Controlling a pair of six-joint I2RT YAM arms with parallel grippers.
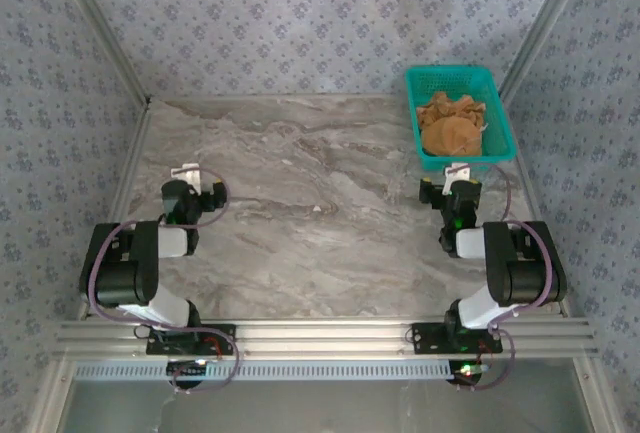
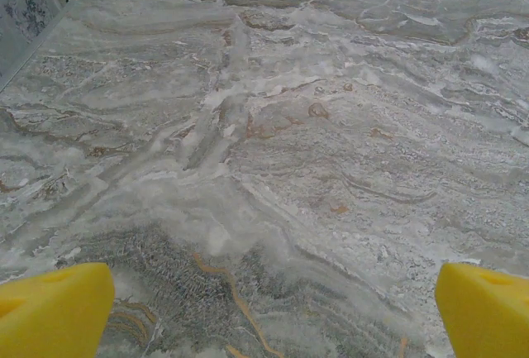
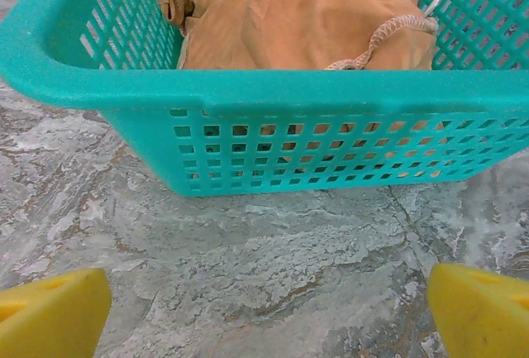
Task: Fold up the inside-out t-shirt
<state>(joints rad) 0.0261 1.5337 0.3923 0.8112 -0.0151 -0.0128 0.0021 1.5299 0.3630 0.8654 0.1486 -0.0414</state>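
Lying bunched in the teal mesh basket (image 1: pixel 450 71), the inside-out t-shirt (image 1: pixel 452 131) sits just ahead of the right gripper (image 1: pixel 458 173), well apart from the left gripper (image 1: pixel 195 175); both jaws spread wide, holding nothing.

Bench (image 2: pixel 289 126): smooth marble-patterned surface, faint sheen; just ahead of the right gripper (image 3: pixel 266 315), basket (image 3: pixel 248 93): teal moulded plastic, perforated walls, finely grained matt rim; t-shirt (image 3: pixel 306 19) within: soft matt tan cloth, exposed stitched seam; pads (image 3: pixel 58 308): matt yellow.
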